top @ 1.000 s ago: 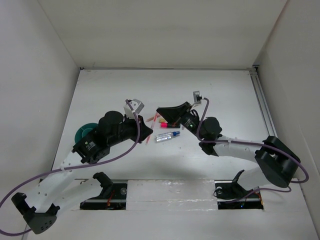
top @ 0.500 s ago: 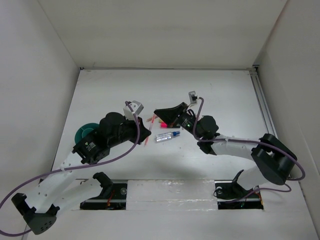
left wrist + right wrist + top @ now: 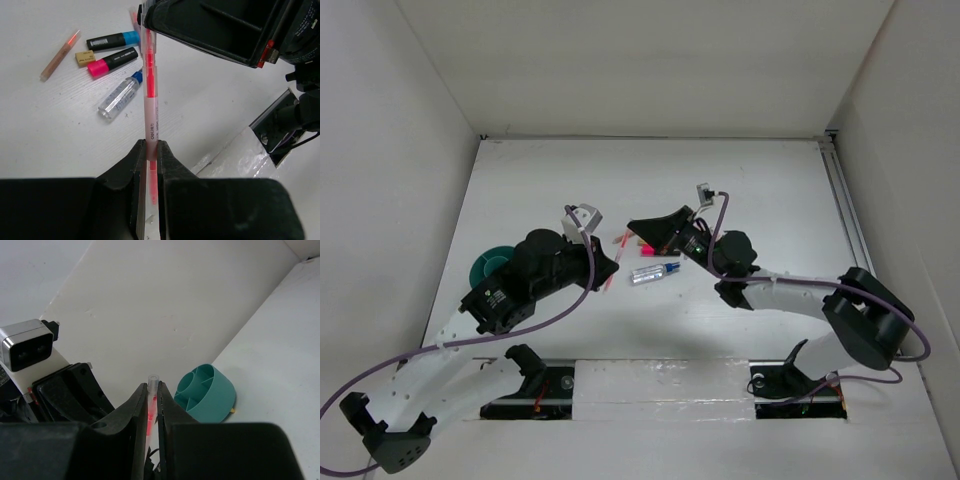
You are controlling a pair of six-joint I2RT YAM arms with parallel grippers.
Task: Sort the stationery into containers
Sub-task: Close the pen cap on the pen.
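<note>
Both the left gripper and the right gripper pinched one red-cored pen, right of the cup.

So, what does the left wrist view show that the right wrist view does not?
Only the left wrist view: loose stationery on the table, namely an orange pencil, a blue-ended marker, a pink-ended marker, an eraser and a blue-capped bottle. Only the right wrist view: the teal cup, with inner dividers, and the left arm's camera. Both: a clear red-cored pen, clamped by the left fingers in one and the right fingers in the other.
</note>
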